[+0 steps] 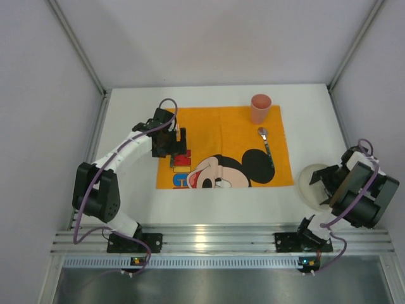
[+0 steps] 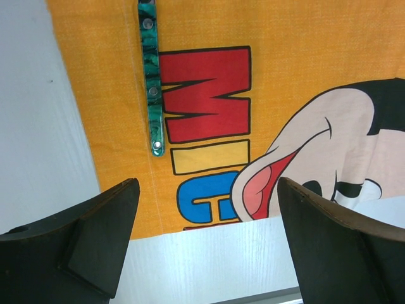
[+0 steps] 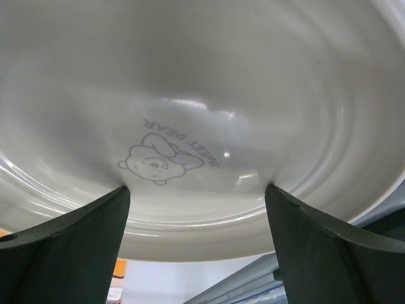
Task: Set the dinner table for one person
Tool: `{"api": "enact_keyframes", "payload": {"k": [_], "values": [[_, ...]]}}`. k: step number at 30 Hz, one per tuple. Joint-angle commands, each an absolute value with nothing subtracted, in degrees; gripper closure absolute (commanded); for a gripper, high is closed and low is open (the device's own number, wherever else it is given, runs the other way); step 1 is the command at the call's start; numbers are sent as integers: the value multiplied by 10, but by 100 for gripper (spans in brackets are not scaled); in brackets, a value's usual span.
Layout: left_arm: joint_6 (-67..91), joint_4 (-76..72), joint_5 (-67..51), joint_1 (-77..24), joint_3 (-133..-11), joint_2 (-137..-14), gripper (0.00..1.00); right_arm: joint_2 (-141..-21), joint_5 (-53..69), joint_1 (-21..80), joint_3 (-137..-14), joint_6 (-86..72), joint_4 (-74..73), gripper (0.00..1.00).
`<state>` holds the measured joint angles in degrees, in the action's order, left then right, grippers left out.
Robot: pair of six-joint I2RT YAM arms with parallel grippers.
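Both jaw pairs spread: my L gripper over orange placemat, my R gripper over white plate.
Dinner table = matte white top under everything, white wall panels around; plate print reads "SWEET DEAR" w/ bear.

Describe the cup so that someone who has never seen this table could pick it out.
Find the orange mat on the white table. At its far right corner stands the cup. It alone is pink and upright; the spoon nearby lies flat.
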<state>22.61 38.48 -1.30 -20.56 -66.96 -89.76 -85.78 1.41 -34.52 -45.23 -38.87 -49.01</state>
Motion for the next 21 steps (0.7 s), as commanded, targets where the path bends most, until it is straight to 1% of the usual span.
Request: {"api": "enact_keyframes", "payload": {"k": [1, 5, 10, 15, 21], "values": [[231, 388, -18, -216, -711, -916, 5, -922, 3, -329, -495, -417, -350, 13], [230, 395, -14, -222, -735, -930, 5, -963, 19, -294, -556, -427, -353, 13], [236, 395, -14, -227, -741, -933, 5, -983, 34, -264, -639, -422, -368, 13], [236, 393, -13, -229, -739, -932, 5, -945, 24, -254, -697, -407, -432, 12], [235, 383, -20, -229, -735, -931, 5, -855, -13, -268, -681, -367, -482, 11]]}}
